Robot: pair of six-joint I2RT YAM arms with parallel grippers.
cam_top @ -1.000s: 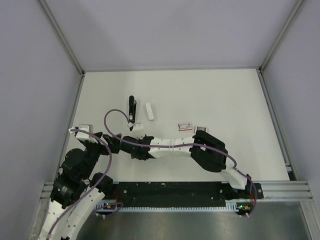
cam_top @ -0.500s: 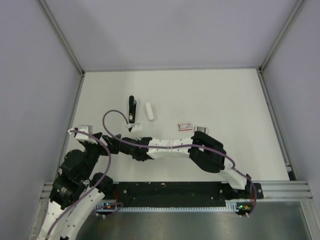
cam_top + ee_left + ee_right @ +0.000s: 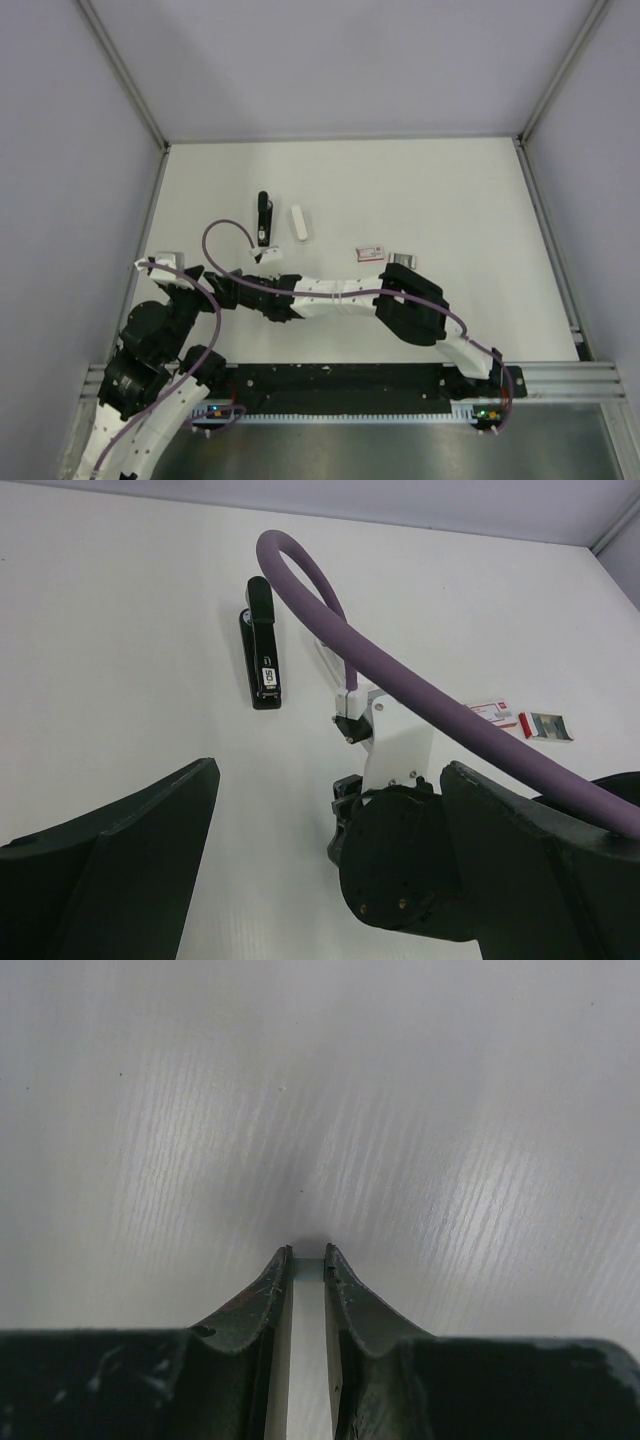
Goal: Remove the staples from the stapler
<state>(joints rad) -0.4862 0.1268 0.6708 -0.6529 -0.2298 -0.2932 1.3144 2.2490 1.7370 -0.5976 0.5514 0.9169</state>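
So the white table (image 3: 450,190) takes up most of the overhead shot. The right arm (image 3: 340,295) stretches flat across it toward the left arm (image 3: 150,340), with a purple cable (image 3: 400,680) looping off its wrist.

The left claw (image 3: 330,770) is spread wide open with nothing in it, and the right arm's wrist sits right in front of it. The right claw (image 3: 307,1255) points down at bare table with its fingers pulled in to a thin slit. Something pale shows in that slit, but I honestly can't tell if it's pinching anything.

The stapler (image 3: 262,652) lies flat out ahead of the left claw, a bit to its left and well apart from both claws. A white block (image 3: 299,223) sits just beside it.

Off to the left claw's right there's a small pink-marked box (image 3: 495,712). A second small box, with a red edge, lies just beside it on the far side from the claw.
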